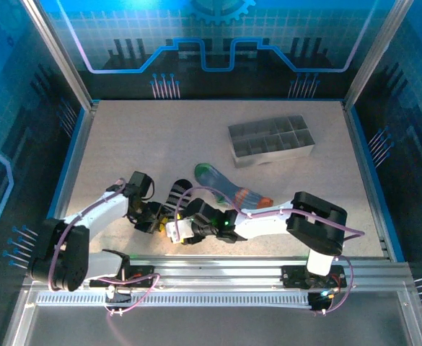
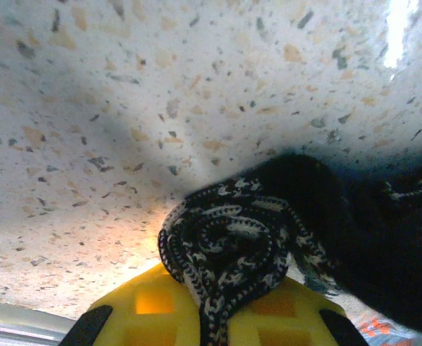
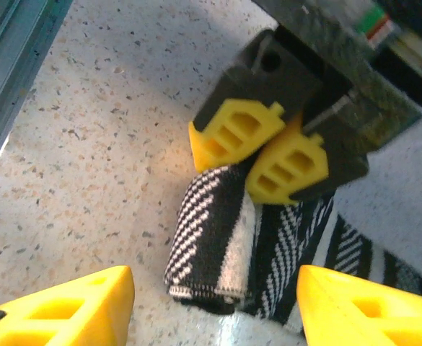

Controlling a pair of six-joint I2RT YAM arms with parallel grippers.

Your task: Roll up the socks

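Speckled desk (image 1: 160,137), blue walls (image 1: 23,108). Left claw (image 3: 257,155) pinched tight on rolled end of soft black sock with thin white stripes (image 3: 211,231), near front edge. Right claw (image 3: 214,306) wide, holding nothing, just beside. Blue-grey striped sock (image 1: 229,189) lies behind.

Knitted cloth black sock (image 3: 211,238); smooth speckled table (image 2: 124,108); plastic right tool fingers (image 3: 66,303)
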